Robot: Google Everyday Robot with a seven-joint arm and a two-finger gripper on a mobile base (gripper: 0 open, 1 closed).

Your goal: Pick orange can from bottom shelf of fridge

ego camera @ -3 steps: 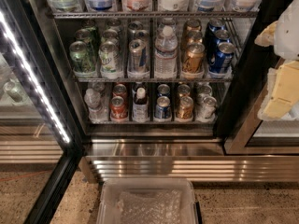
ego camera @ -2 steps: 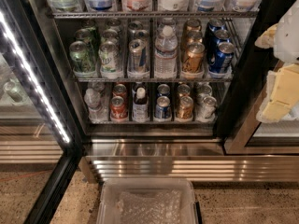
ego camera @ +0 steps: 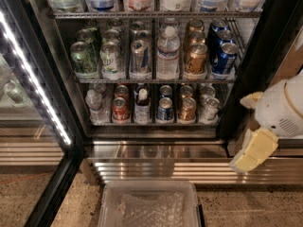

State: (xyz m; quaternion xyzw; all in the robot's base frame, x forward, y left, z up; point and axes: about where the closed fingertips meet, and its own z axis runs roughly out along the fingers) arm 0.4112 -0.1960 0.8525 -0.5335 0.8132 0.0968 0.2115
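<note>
The fridge (ego camera: pixel 258 56) stands open in front of me. Its bottom shelf (ego camera: pixel 151 124) holds a row of drinks. The orange can (ego camera: pixel 188 109) stands upright there, right of centre, between a blue can (ego camera: pixel 165 109) and a silver can (ego camera: pixel 209 109). A red can (ego camera: pixel 120 109) stands further left. My gripper (ego camera: pixel 242 132) hangs to the right of the fridge opening, in front of its black frame, about level with the bottom shelf. Its two yellow fingers (ego camera: pixel 254 149) are spread apart and hold nothing. It is well to the right of the orange can and touches nothing.
The middle shelf (ego camera: pixel 156 80) carries several cans, three more amber ones (ego camera: pixel 195 58) among them, and a water bottle (ego camera: pixel 168 53). The open glass door with its LED strip (ego camera: pixel 33 77) is at left. A clear open-topped plastic bin (ego camera: pixel 149 205) sits on the floor below the steel base grille (ego camera: pixel 156 169).
My gripper has dropped down and moved left, from beside the middle shelf to the level of the bottom shelf. The cans have not moved.
</note>
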